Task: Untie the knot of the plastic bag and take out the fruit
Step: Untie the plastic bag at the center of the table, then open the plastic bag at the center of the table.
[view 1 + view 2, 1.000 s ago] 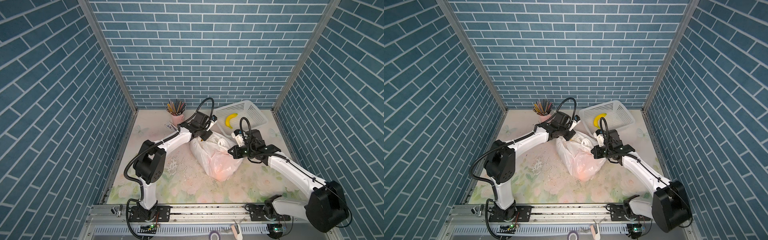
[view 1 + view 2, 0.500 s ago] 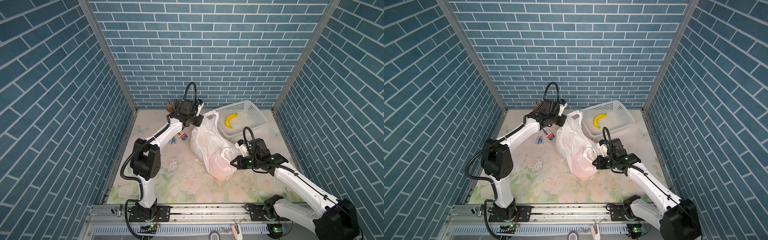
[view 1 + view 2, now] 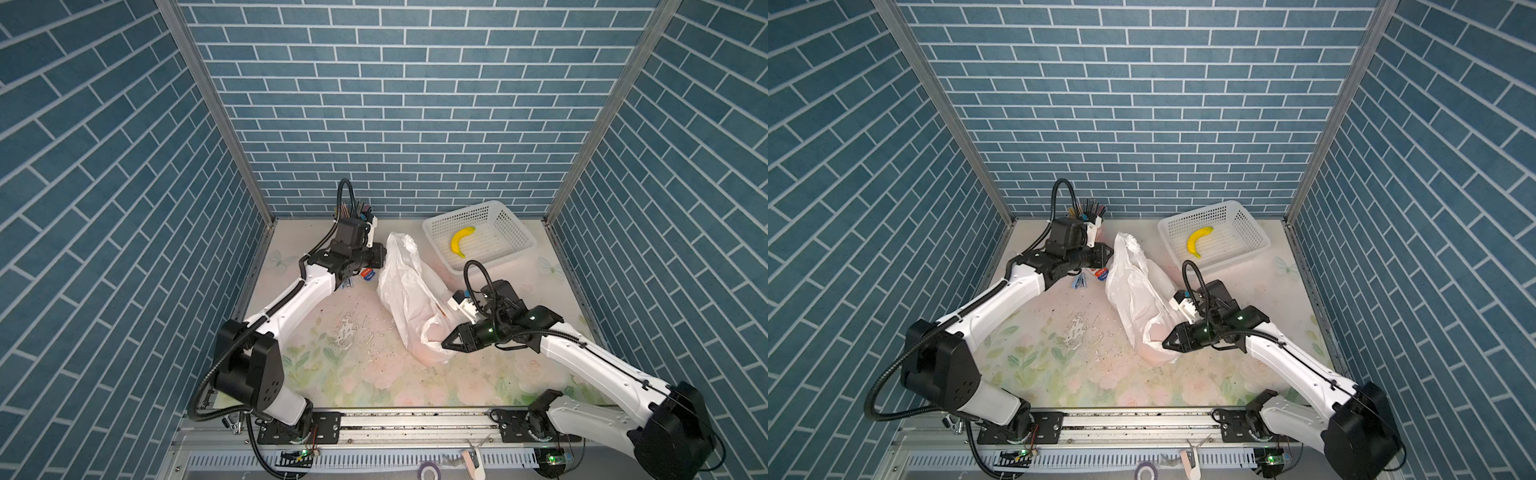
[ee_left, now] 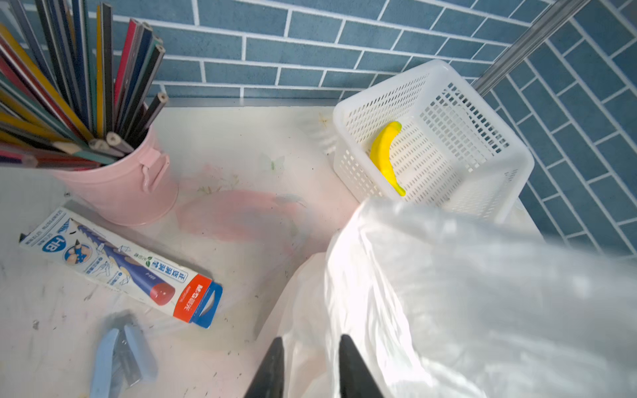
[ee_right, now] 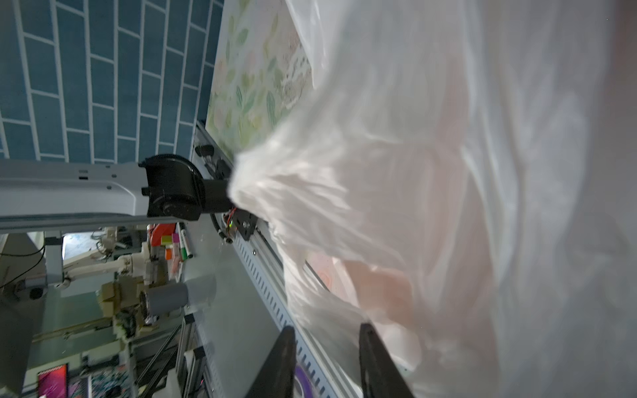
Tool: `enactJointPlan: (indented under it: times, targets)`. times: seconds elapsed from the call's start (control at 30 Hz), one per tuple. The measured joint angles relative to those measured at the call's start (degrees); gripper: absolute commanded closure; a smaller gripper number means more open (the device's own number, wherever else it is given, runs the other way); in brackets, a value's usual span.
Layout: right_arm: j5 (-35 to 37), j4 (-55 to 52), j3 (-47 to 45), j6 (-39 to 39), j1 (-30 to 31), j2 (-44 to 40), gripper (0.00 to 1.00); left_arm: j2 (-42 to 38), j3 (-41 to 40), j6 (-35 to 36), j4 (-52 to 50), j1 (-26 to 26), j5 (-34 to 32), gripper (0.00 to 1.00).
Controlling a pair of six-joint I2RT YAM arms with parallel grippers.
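The plastic bag lies long and crumpled across the middle of the mat. One end stands up by my left gripper. The other end is at my right gripper. The fruit shows only as a pinkish-orange shape through the film. In the left wrist view my left gripper is open, with white film lying between its fingers. My right gripper is open too, with film against its jaws. I cannot make out the knot.
A white perforated basket with a yellow banana stands at the back right. A pink cup of pencils, a pencil box and a blue clip-like tool lie at the back left. White crumbs dot the mat.
The left arm drew back a little to the left and the right arm came nearer, stretching the bag out. Both grippers' jaws have parted, and the film blurs in both wrist views.
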Motion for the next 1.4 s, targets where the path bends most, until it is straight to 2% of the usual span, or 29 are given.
enactJointPlan:
  times: [0.1,0.2,0.37,0.5,0.6,0.73,0.93,1.1,1.17,1.27,1.4]
  targets:
    - [6.3,2.5,4.5,-0.2,0.0,-3.2,0.56,-5.1,-3.3,-4.0,-0.5,-1.3,-0.7,0.64]
    - [12.5,5.8,7.8,-0.2,-0.3,-3.7,0.55,-10.4,-4.7,-9.0,-1.5,-3.8,-3.0,0.69]
    - [19.7,8.8,11.3,0.8,-3.5,1.3,0.50,-14.1,-4.7,-19.7,-3.7,-12.2,-8.3,0.70]
    - [21.1,9.1,12.8,-0.4,-4.8,6.7,0.43,-9.0,-2.6,-28.0,-6.5,-19.0,-11.9,0.64]
    - [20.2,9.1,13.3,-2.8,-4.7,9.5,0.40,-3.4,-0.4,-32.5,-8.6,-22.4,-14.4,0.54]
    - [18.0,9.3,13.3,-5.9,-4.7,11.8,0.36,2.3,2.8,-35.4,-10.3,-24.2,-15.9,0.46]
    - [18.0,10.0,13.2,-9.0,-3.5,14.2,0.29,8.9,9.0,-35.0,-11.4,-24.1,-16.9,0.46]
    - [22.2,12.1,11.4,-11.5,-1.0,14.7,0.31,13.6,12.0,-33.1,-13.1,-23.9,-16.9,0.71]
    - [25.3,13.0,10.2,-12.4,0.1,14.9,0.36,14.8,12.0,-32.3,-14.4,-23.7,-16.7,0.84]
    - [29.3,14.5,8.4,-13.3,0.8,15.1,0.45,15.4,11.8,-31.6,-15.9,-23.3,-16.8,0.99]
    - [32.5,16.1,6.5,-14.1,1.0,15.1,0.67,15.0,11.1,-30.8,-16.5,-22.5,-16.7,1.00]
